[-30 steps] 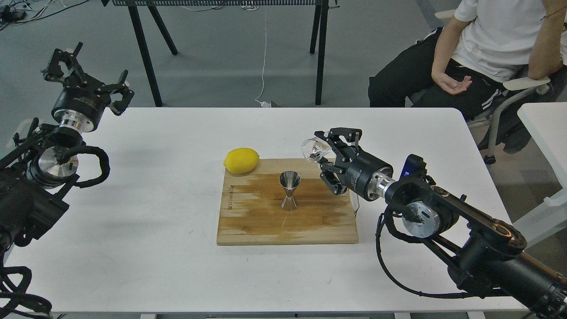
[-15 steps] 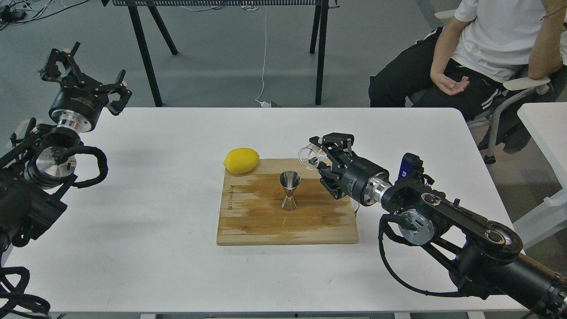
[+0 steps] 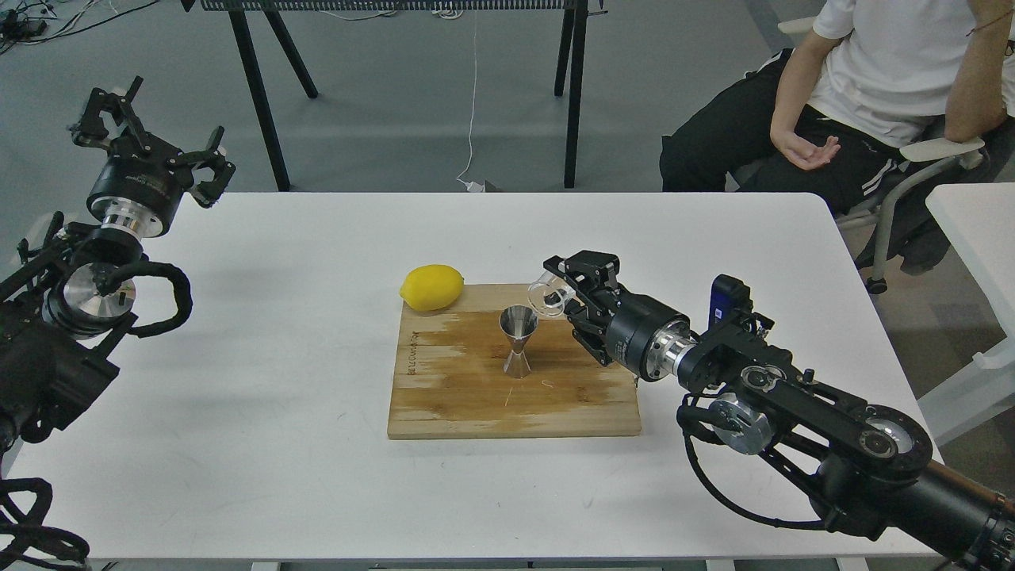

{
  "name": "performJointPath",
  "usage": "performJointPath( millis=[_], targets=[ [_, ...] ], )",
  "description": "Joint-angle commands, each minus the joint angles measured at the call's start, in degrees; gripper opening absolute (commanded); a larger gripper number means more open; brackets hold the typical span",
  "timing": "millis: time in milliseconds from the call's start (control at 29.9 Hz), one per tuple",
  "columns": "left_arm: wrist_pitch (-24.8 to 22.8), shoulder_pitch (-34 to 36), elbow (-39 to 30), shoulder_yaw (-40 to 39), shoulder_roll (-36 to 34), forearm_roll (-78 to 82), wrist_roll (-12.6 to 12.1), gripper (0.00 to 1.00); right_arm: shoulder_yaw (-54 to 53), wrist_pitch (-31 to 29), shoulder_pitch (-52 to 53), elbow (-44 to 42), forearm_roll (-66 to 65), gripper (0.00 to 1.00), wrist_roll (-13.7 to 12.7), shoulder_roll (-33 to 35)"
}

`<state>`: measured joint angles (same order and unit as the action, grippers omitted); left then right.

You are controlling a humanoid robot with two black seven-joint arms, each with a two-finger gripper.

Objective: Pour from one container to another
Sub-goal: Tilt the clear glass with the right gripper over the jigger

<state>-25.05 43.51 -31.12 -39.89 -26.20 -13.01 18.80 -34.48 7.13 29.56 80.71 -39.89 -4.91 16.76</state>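
Observation:
The steel jigger (image 3: 518,341) stands upright on the wooden cutting board (image 3: 476,396), near its middle. My right gripper (image 3: 564,295) is shut on the small clear glass cup (image 3: 547,294), holding it tipped on its side with the mouth facing left, just right of and slightly above the jigger's rim. Whether the cup touches the rim cannot be told. My left gripper (image 3: 147,131) hangs open and empty above the table's far left corner, well away from the board.
A yellow lemon (image 3: 432,287) lies at the board's far left corner. A person sits on a chair (image 3: 936,159) beyond the table's far right edge. Black stand legs (image 3: 258,95) rise behind the white table (image 3: 277,444).
My right gripper has carried the tilted glass cup down and left, from above the board's right part to right beside the jigger's rim. The left arm stayed still.

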Motion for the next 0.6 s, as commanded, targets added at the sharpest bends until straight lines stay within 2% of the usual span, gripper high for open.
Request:
performJointPath(
  millis=[0,568],
  targets=[
    [0.09,-0.01,-0.08,-0.01,0.18,0.0,0.01,1.0,0.11,0.07,0.32,-0.11,-2.3,0.37,-0.01,0.03],
    [0.09,-0.01,0.01,-0.01,0.0,0.0,0.1,1.0,3.72,0.25,4.1,-0.2,-4.5,0.37,0.25,0.38]
  ],
)
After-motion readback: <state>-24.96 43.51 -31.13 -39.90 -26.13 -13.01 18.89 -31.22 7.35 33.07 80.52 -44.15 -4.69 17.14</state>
